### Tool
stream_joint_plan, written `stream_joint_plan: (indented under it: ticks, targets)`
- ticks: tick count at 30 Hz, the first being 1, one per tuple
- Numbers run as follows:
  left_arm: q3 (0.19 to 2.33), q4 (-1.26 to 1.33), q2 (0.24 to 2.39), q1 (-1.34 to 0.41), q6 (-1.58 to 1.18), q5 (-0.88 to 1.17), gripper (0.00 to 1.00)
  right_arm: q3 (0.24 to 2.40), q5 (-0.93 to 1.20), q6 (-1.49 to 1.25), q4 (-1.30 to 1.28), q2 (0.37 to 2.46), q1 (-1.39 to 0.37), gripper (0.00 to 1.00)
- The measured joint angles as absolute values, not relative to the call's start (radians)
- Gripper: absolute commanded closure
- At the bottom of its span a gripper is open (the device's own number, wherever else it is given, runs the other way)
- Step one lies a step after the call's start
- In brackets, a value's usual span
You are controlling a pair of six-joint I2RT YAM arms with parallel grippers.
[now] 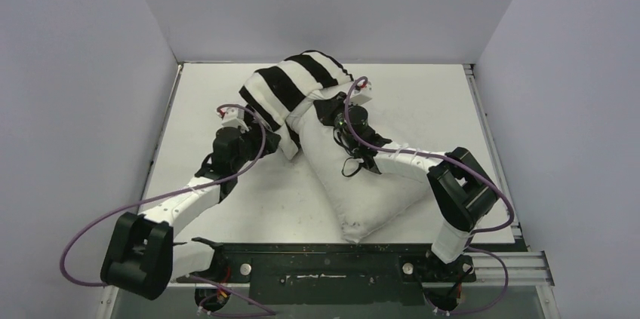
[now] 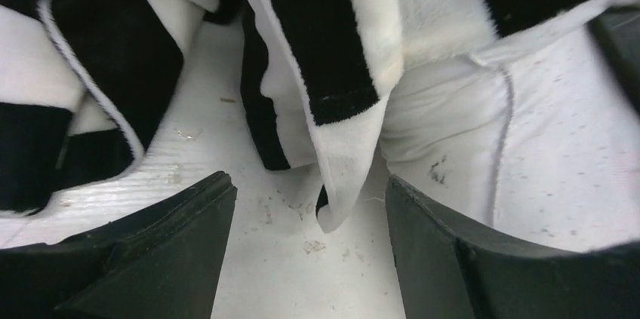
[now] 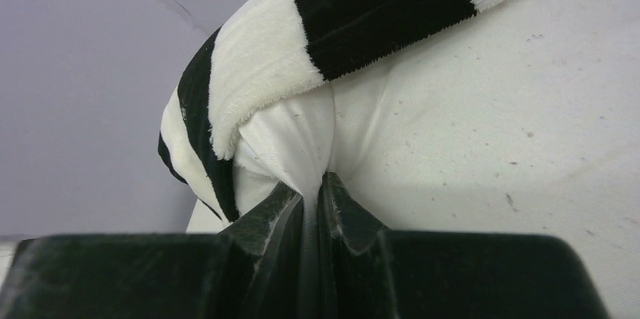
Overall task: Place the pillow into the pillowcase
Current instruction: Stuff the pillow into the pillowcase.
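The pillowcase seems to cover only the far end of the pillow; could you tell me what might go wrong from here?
1. The left gripper stands open around a loose flap of the pillowcase, gripping nothing, so the case may slide off the pillow.
2. The right gripper pinches only a small fold of pillow fabric; under a hard pull it could slip free.

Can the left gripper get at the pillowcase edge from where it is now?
Probably yes. The left gripper is open, and a loose corner of the pillowcase hangs just ahead between its jaws, with nothing in front of it.
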State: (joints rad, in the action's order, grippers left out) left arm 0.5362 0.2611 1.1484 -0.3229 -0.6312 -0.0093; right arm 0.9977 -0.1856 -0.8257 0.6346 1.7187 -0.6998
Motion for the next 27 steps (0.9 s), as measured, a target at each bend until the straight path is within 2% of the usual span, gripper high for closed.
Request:
stream_joint_plan:
  ticks: [7,10,11,12,14,16,21,27]
  targets:
    - [0.532,0.440,1.361,-0.325,-0.645,0.102,0.26,0.994,-0.167,-0.870,0.635,1.718,-0.692,1.00]
    - [0.532,0.548,1.408,-0.326,-0.655,0.125,0.31,0.991,-0.157,-0.896,0.642,1.718,-0.682,1.00]
    - [0.532,0.586,1.425,-0.325,-0.663,0.130,0.36,0.991,-0.155,-0.906,0.644,1.718,-0.678,1.00]
    - [0.532,0.615,1.439,-0.326,-0.669,0.132,0.46,0.991,-0.154,-0.915,0.647,1.718,-0.674,1.00]
    - [0.532,0.689,1.481,-0.326,-0.693,0.141,0.79,0.990,-0.152,-0.933,0.653,1.718,-0.667,1.00]
    - [0.532,0.747,1.521,-0.325,-0.725,0.166,1.00,0.987,-0.152,-0.945,0.662,1.718,-0.664,1.00]
    - [0.542,0.735,1.515,-0.345,-0.783,0.228,1.00,0.966,-0.160,-0.960,0.709,1.718,-0.660,1.00]
    - [0.521,0.620,1.283,-0.546,-0.773,0.117,1.00,0.966,-0.194,-0.951,0.704,1.718,-0.646,1.00]
